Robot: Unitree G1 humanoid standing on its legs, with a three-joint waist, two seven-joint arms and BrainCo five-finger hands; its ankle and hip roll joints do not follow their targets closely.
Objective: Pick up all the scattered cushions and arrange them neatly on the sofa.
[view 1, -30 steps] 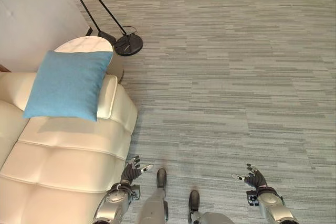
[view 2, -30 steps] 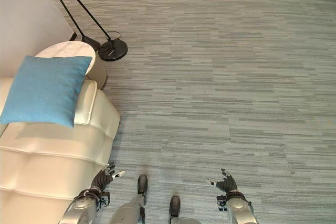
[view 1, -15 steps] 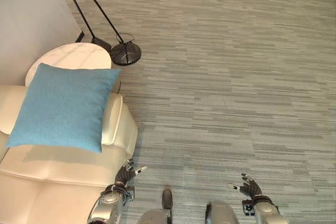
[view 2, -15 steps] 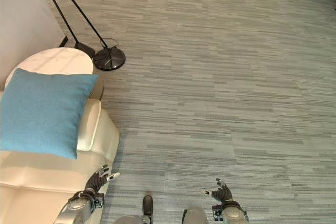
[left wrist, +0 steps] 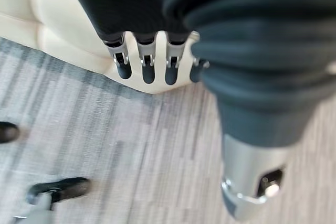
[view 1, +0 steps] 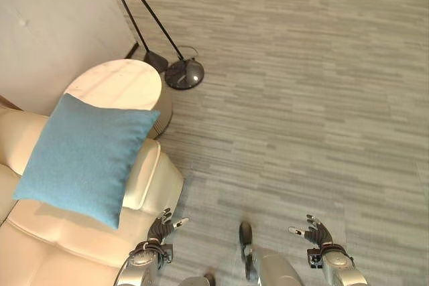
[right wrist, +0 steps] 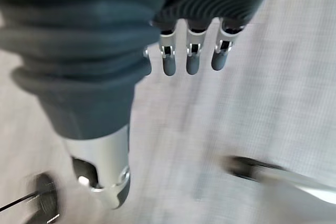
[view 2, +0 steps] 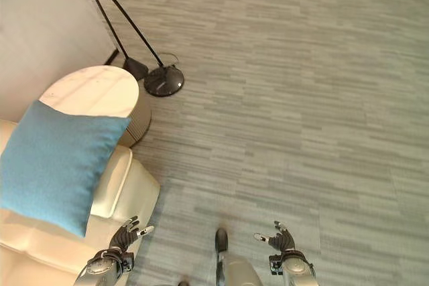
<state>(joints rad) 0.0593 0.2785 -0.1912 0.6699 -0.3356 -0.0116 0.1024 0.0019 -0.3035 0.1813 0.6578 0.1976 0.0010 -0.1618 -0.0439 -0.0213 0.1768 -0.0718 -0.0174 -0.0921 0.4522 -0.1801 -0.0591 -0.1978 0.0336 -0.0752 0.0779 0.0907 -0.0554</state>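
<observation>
Cushion (view 1: pixel 84 157), blue, leans on sofa (view 1: pixel 60 246) arm, up and outward of left hand (view 1: pixel 159 231) fingers; both hands empty, fingers spread, right hand (view 1: pixel 316 234) over carpet (view 1: pixel 301 98); judgement: scan floor for further cushions before reaching.

Grey striped carpet (view 1: pixel 301 98) everywhere, pale wall (view 1: pixel 60 25) far left, round white side table (view 1: pixel 120 88) by a black floor lamp base (view 1: pixel 185 75).
</observation>
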